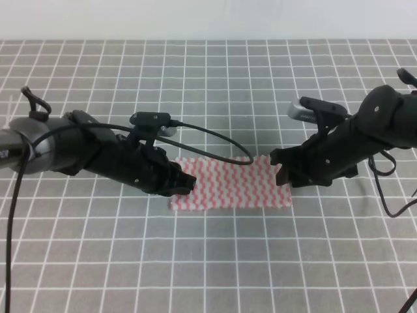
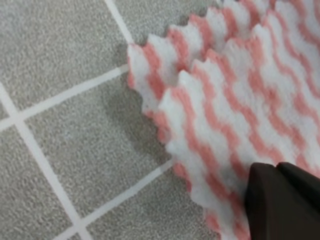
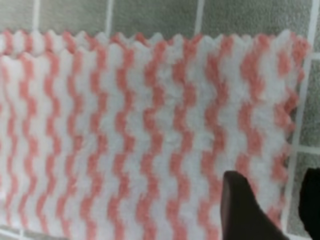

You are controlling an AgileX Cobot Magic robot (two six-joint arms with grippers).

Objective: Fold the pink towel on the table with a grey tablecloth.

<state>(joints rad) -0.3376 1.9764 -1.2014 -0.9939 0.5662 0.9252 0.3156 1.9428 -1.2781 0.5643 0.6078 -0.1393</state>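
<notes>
The pink towel [image 1: 231, 184] lies flat on the table with a grey tablecloth [image 1: 215, 261] as a wide rectangle of two layers. The upper layer sits a little inside the lower one at the left corner [image 2: 235, 100] and along the far edge [image 3: 130, 100]. My left gripper [image 1: 187, 184] is at the towel's left end. Only a dark fingertip [image 2: 282, 200] shows there, resting over the towel's near corner. My right gripper [image 1: 284, 173] is at the towel's right end. Its two fingers [image 3: 242, 207] stand apart, with the towel's right edge between them.
The grey gridded cloth runs out on all sides of the towel. A black cable [image 1: 215, 140] loops from the left arm over the towel's far edge. Another cable [image 1: 13, 215] hangs at the far left.
</notes>
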